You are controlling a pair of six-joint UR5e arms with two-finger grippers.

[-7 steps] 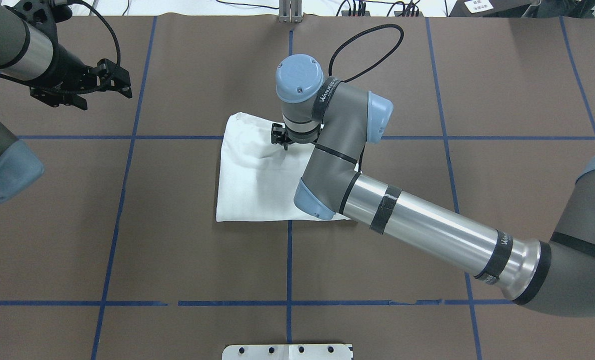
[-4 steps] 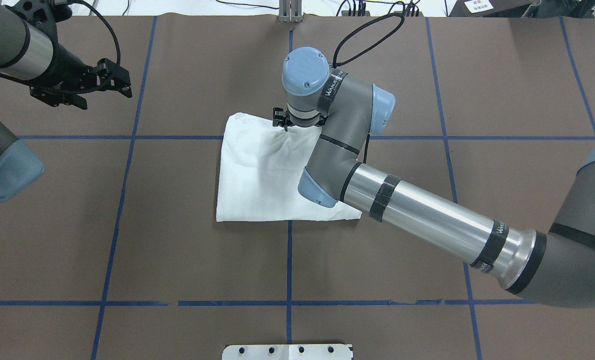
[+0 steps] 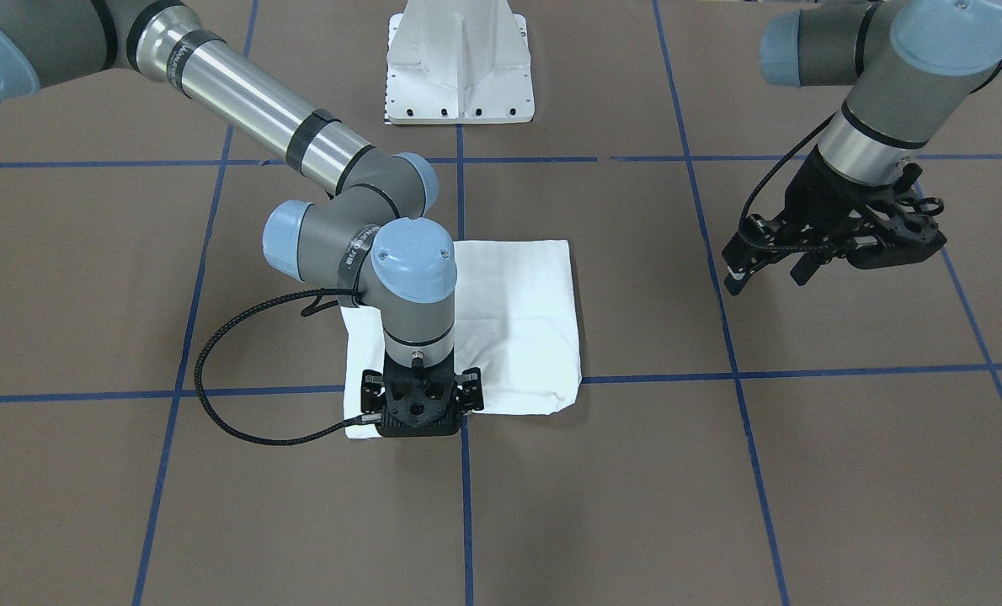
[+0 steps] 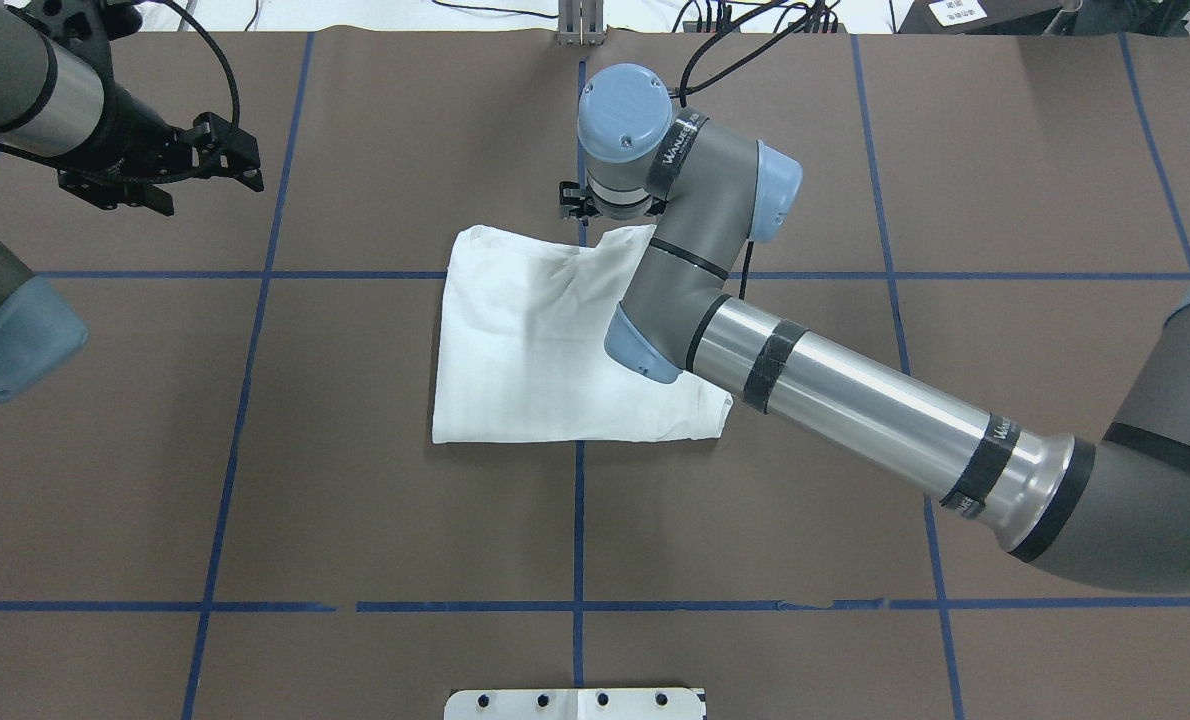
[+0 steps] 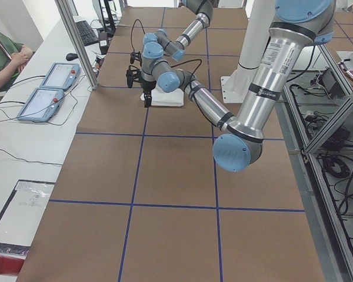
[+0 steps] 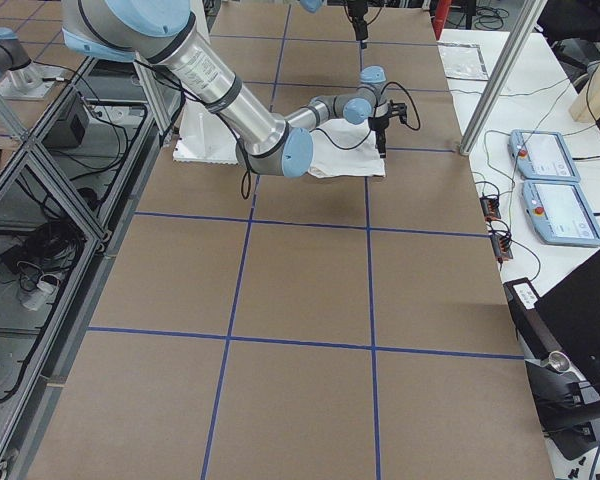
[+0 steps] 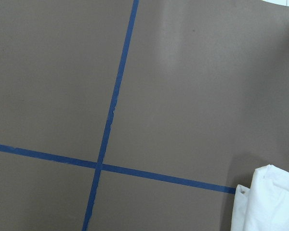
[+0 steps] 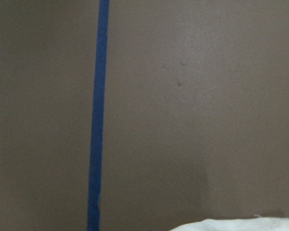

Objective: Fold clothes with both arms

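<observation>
The white shirt [image 4: 525,350] lies folded into a rough rectangle at the table's middle, with no print or label showing; it also shows in the front-facing view [image 3: 518,311]. My right gripper [image 4: 577,205] points straight down just past the shirt's far edge [image 3: 419,421]. Its fingers are wide open. The right wrist view shows bare table and only the shirt's edge [image 8: 236,225]. My left gripper [image 4: 240,160] hangs open and empty above the table, far to the shirt's left [image 3: 770,269]. The left wrist view shows a shirt corner [image 7: 267,199].
The white pedestal base [image 3: 461,63] stands at the robot's edge of the table. Blue tape lines [image 4: 578,520] grid the brown table top. Two control tablets [image 5: 47,88] and a seated person [image 5: 3,50] are beyond the far edge.
My right gripper has moved from over the shirt's middle away from the robot, past the shirt's far edge. The left arm has not moved.
</observation>
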